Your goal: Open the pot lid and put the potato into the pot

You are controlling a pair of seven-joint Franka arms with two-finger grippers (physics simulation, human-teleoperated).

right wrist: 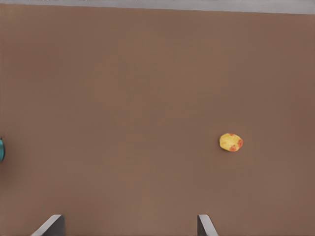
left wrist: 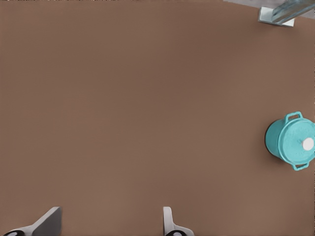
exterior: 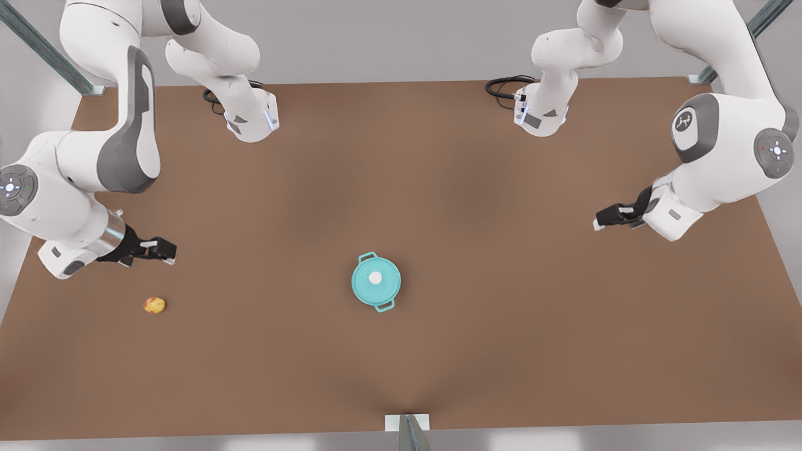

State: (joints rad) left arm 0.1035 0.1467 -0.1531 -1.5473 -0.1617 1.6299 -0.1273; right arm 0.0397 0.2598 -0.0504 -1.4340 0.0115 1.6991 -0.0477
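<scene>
Potato is not yet grasped by the released right pincer; pot lid remains seated on pot; released left pincer waits apart.

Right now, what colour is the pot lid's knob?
White, on the teal pot lid; clearest in the front view.

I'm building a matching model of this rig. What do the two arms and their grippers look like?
The left arm and right arm are glossy white, rounded, with dark grey joint panels and round caps bearing small lights. The left arm carries a white logo. Black cables loop at both bases. The left gripper and right gripper are black with pale grey fingers.
</scene>
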